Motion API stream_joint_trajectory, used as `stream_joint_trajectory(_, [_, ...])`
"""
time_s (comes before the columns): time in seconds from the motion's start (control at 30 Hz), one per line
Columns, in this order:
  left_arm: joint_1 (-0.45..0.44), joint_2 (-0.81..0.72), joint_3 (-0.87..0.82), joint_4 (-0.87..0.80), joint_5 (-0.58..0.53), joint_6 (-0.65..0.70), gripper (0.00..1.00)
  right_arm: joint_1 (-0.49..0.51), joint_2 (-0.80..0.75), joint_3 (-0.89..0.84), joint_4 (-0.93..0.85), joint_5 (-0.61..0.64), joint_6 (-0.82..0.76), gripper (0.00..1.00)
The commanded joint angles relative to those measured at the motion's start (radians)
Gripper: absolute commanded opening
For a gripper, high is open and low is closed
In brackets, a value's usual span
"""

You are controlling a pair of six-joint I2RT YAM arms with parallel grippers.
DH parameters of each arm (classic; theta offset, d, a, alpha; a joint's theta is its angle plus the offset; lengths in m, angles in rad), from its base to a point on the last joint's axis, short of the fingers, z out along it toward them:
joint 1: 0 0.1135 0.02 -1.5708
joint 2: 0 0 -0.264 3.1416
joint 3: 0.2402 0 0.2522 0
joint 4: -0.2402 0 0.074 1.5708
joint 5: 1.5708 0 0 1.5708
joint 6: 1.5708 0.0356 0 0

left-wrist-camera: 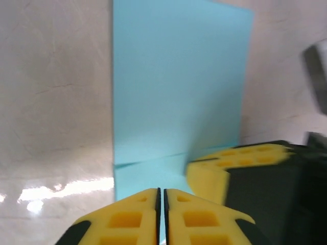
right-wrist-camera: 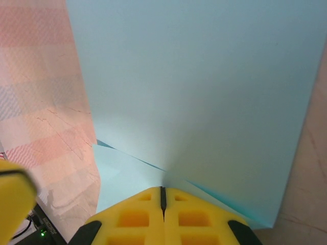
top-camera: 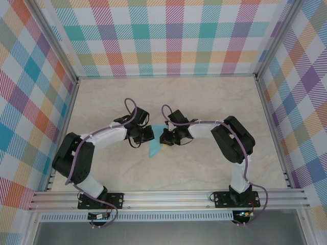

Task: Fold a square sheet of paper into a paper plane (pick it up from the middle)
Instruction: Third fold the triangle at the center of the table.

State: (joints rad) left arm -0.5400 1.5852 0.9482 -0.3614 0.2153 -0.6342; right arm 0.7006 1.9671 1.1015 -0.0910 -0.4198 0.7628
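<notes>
Square sheet of paper [left-wrist-camera: 176, 87], plain turquoise

no text, label or number can be read.

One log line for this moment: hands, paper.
step: folding | left hand: opening over paper | right hand: shut on paper | paper: creased, mid table

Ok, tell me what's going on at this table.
Two robot arms are folding a turquoise paper in the middle of the table. The left gripper and the right gripper meet over it, and the right one has its fingers pinched shut on the paper. It already shows a crease, so the folding is under way.
</notes>
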Motion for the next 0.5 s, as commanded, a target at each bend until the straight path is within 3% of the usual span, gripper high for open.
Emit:
stream_joint_trajectory(0.0, [-0.024, -0.056, -0.078, 0.074, 0.05, -0.115, 0.14, 0.0, 0.038, -0.023, -0.048, 0.047, 0.002, 0.0])
stream_joint_trajectory(0.17, [-0.056, -0.08, -0.159, 0.167, 0.08, -0.211, 0.12, 0.0, 0.045, -0.019, -0.056, 0.047, 0.005, 0.0])
stream_joint_trajectory(0.47, [-0.072, -0.02, -0.179, 0.192, 0.12, -0.236, 0.07, 0.0, 0.055, -0.014, -0.061, 0.044, 0.007, 0.0])
